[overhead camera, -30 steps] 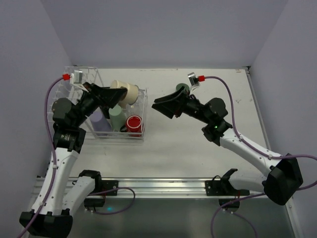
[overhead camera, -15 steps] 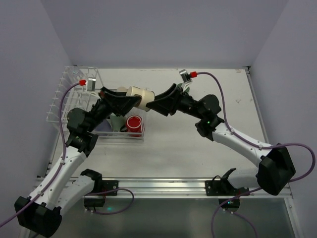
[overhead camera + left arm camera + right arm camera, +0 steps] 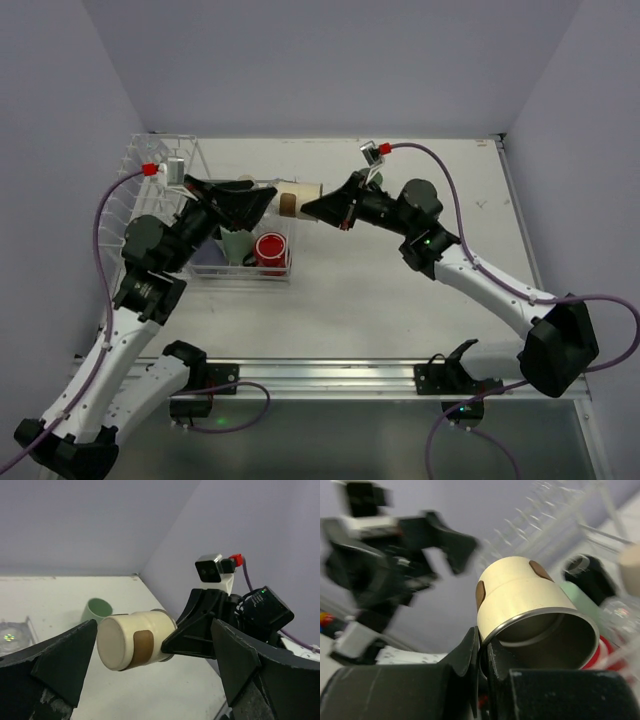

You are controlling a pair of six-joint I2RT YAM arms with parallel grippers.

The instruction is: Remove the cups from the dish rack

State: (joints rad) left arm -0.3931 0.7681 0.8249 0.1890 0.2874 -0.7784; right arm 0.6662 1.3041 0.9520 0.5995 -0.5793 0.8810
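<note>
Since the earlier frame, the left end effector (image 3: pixel 262 201) had sprung wide open, its fingers (image 3: pixel 65 655) just clear of the beige cup (image 3: pixel 295 198). The right end effector (image 3: pixel 318 207) pinched the cup's rim, holding it sideways in the air above the dish rack's (image 3: pixel 130 190) 3 o'clock edge. The right arm stretched in from 4 o'clock and the left arm from 7 o'clock.

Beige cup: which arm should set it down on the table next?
Right, most likely. The right gripper is shut on the rim of the beige cup. The left gripper stands open just short of it, gripping nothing. Bare table lies under the right arm.
</note>
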